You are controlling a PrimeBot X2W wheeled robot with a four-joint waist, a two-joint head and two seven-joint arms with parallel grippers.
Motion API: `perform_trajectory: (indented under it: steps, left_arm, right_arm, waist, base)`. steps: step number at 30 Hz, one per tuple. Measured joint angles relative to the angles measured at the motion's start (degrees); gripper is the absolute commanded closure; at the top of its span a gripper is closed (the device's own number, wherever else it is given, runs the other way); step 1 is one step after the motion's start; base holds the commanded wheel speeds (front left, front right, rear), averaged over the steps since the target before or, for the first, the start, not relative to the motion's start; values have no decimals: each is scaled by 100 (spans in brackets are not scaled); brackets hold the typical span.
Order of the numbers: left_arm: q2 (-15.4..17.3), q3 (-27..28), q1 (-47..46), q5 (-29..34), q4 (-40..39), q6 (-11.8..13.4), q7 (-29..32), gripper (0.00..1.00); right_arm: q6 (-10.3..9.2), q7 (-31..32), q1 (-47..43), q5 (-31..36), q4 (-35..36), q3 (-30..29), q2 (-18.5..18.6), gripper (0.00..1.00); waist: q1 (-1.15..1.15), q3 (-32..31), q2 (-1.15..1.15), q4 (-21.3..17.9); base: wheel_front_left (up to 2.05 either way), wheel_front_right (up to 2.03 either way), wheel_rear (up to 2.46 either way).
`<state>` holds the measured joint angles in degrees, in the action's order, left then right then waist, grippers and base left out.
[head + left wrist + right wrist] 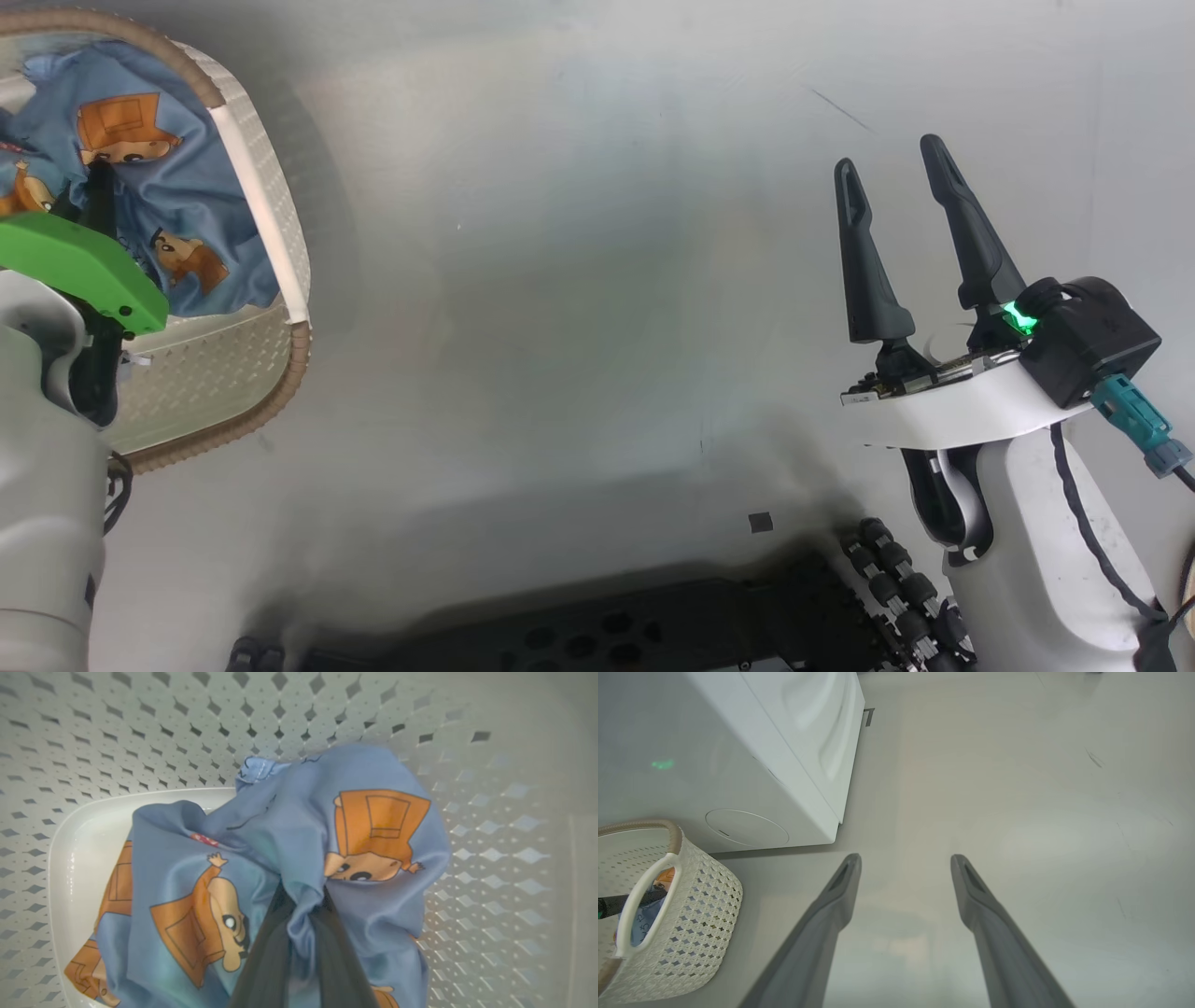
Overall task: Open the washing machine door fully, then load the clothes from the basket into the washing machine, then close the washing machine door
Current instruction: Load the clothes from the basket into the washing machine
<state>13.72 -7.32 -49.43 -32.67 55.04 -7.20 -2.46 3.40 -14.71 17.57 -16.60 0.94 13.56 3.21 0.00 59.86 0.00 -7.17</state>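
Left claw (pixel 301 898) is reaching down into the basket (pixel 280 243), its two dark fingers pressing together on a bunched fold of the clothes (pixel 299 826), so it is clamped on fabric. Clothes, blue with cartoon faces and orange patches, are lying heaped inside the basket, leaning on its perforated wall and leaving one bare bottom corner showing. Basket is sitting on the floor (pixel 579 243), just beside the bottom edge of the washing machine (pixel 738 742); can't tell if they are touching. Green cover (pixel 84 266) on the left arm is hanging over the basket's inside. Right claw (pixel 889 154) is hovering over bare floor, well apart from the basket, fingers standing wide apart and gripping nothing. Green light (pixel 1018 317) is glowing at its wrist. Robot's dark base (pixel 653 625) is showing along the head view's bottom edge.
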Motion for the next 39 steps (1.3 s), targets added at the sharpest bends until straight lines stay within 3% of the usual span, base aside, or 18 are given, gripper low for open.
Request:
perform_trajectory:
  steps: [13,29,39]
  left_arm:
    - [-235,-77,521,-168,-122,0,-1129,100]
    - [-437,-278,1350,-414,-527,0,-1199,100]
    - [-455,108,1870,-396,-1441,0,-1198,100]
  right_arm:
    - [8,0,182,13,-125,-162,2,0]
    - [121,0,87,62,-415,-271,16,0]
    - [134,0,-172,62,-602,-353,38,0]
  waist:
    - [0,-667,0,135]
    - [0,-1793,0,352]
    - [0,-2603,0,509]
  base:
    - [0,0,0]
    - [0,0,0]
    - [0,0,0]
